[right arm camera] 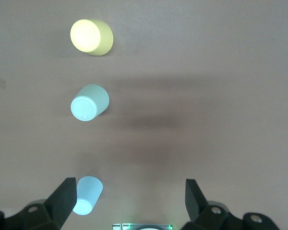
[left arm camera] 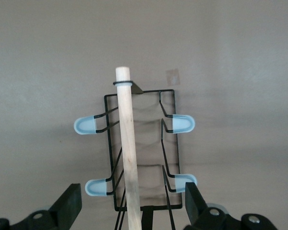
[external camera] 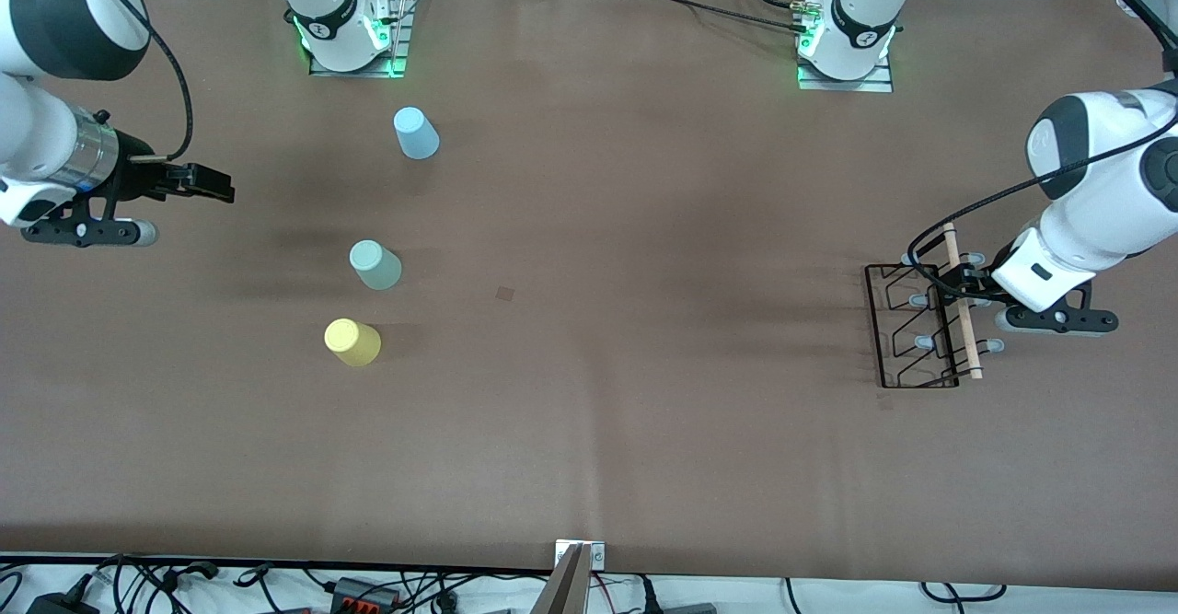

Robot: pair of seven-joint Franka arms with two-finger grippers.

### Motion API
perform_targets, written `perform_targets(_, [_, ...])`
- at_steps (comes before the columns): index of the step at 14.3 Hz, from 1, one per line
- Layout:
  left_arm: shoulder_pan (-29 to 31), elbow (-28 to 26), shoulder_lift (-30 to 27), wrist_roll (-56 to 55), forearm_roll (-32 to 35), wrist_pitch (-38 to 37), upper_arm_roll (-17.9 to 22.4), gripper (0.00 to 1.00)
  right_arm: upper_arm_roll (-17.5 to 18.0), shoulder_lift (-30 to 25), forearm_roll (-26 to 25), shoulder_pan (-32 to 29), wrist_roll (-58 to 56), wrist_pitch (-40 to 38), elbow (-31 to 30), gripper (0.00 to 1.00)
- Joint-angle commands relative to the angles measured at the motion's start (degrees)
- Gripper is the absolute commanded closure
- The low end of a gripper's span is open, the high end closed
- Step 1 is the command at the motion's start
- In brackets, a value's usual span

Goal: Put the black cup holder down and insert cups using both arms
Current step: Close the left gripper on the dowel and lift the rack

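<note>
The black cup holder (external camera: 906, 327) stands on the table toward the left arm's end, its wooden rod (external camera: 964, 319) along the top. My left gripper (external camera: 957, 284) is open at the rod, one finger on each side and not touching it; in the left wrist view the rod (left arm camera: 127, 143) runs between the open fingers of that gripper (left arm camera: 133, 206), with grey-blue peg tips (left arm camera: 182, 123) either side. The light-blue cup (external camera: 416, 133), mint-green cup (external camera: 375, 265) and yellow cup (external camera: 352, 341) stand upside down toward the right arm's end. My right gripper (external camera: 210, 183) hangs open and empty above the table, apart from them.
The right wrist view shows the yellow cup (right arm camera: 91, 37), mint-green cup (right arm camera: 89, 102) and light-blue cup (right arm camera: 87, 195) in a row below the open right gripper (right arm camera: 129, 203). A small square mark (external camera: 505, 293) lies mid-table. The arm bases (external camera: 350, 43) (external camera: 847, 52) stand along the table edge farthest from the front camera.
</note>
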Motion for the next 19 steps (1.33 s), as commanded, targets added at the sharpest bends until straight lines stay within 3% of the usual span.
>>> perform_targets(1, [1.0, -1.2, 1.1, 0.5, 1.0, 1.6, -0.3, 0.23, 0.0, -2.0, -0.2, 0.7, 0.7, 1.5, -2.2, 0.0])
perform_targets(7, [1.5, -0.8, 2.6, 0.7, 1.0, 3.1, -0.4, 0.76, 0.0, -2.2, -0.2, 1.0, 0.7, 0.7, -2.5, 0.0])
perform_targets(10, [1.9, -0.7, 3.1, 1.0, 1.0, 3.1, -0.4, 0.82, 0.0, -2.8, -0.1, 1.3, 0.7, -0.1, -3.0, 0.0])
perform_targets(13, [2.2, -0.6, 3.1, 1.0, 1.0, 2.8, -0.5, 0.96, 0.0, -2.8, -0.1, 2.6, 0.8, 0.3, -4.5, 0.0])
perform_targets(16, [2.1, 0.3, 2.0, 0.7, 1.1, 2.5, -1.1, 0.99, 0.0, -3.3, -0.1, 3.2, 0.8, 5.0, -7.7, 0.0])
perform_targets(19, [0.7, 6.0, 1.0, 0.3, 1.0, -7.1, -2.9, 0.99, 0.0, -4.4, -0.1, 4.6, 3.3, 15.5, -15.7, 0.0])
